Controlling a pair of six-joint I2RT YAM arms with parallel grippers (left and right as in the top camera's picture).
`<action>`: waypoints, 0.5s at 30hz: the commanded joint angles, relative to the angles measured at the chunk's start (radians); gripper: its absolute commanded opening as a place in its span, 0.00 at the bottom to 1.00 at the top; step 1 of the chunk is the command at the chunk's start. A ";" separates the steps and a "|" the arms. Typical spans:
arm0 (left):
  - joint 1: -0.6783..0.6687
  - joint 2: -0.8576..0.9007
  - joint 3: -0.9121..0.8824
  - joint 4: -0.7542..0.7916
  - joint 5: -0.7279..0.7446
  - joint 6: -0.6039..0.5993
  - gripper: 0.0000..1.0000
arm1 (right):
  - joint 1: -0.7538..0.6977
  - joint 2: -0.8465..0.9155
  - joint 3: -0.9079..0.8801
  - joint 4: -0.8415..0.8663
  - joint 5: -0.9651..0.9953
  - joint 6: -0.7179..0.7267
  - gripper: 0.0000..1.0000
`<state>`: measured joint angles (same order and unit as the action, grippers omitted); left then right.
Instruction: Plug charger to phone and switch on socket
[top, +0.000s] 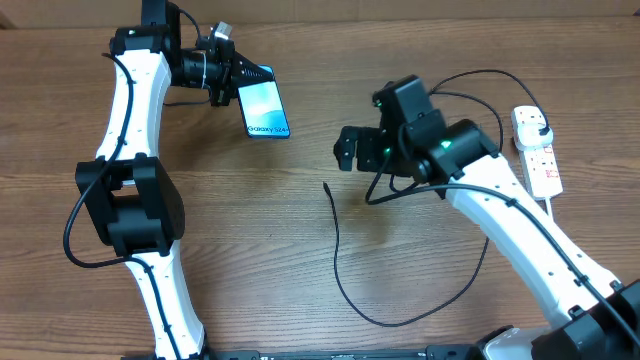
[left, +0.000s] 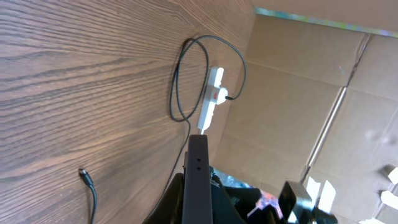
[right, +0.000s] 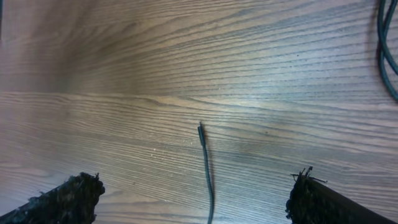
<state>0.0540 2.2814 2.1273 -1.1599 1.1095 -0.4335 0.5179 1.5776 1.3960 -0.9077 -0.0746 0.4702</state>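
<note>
Overhead, the left arm rises from the near edge, bends at its dark elbow and turns its wrist to the right, so the left hand points toward the middle of the tabletop. Its fingers are clamped on the top end of the phone, whose light blue screen faces up and slants away to the lower right. The right arm reaches in from the lower right corner, and the right hand points left with its fingers apart, holding nothing. Just below it lies the connector tip of the charger cable, which runs toward the near edge, loops right and climbs behind the arm. The power strip lies at the far right, well apart from the phone, with the white plug in it. From the left wrist, the phone shows edge-on as a dark bar gripped between the black fingers. Beyond it the power strip lies with the plug at its side, and the charger cable curls in a loop beside it near a cardboard wall. The connector tip rests alone on the wood. From the right wrist, the right hand hovers with its two fingertips spread wide at the lower corners. The connector tip lies on the tabletop between them, touched by neither.
</note>
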 joint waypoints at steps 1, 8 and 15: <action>-0.003 -0.042 0.016 -0.003 0.005 0.020 0.04 | 0.038 -0.009 0.023 0.003 0.082 -0.010 1.00; -0.002 -0.042 0.016 0.009 0.005 0.028 0.04 | 0.047 0.003 -0.001 -0.003 0.081 0.004 1.00; -0.002 -0.042 0.016 0.012 -0.026 0.030 0.04 | 0.074 0.082 -0.050 -0.002 0.073 0.008 1.00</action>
<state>0.0540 2.2814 2.1273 -1.1507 1.0740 -0.4175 0.5674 1.6070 1.3670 -0.9138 -0.0097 0.4713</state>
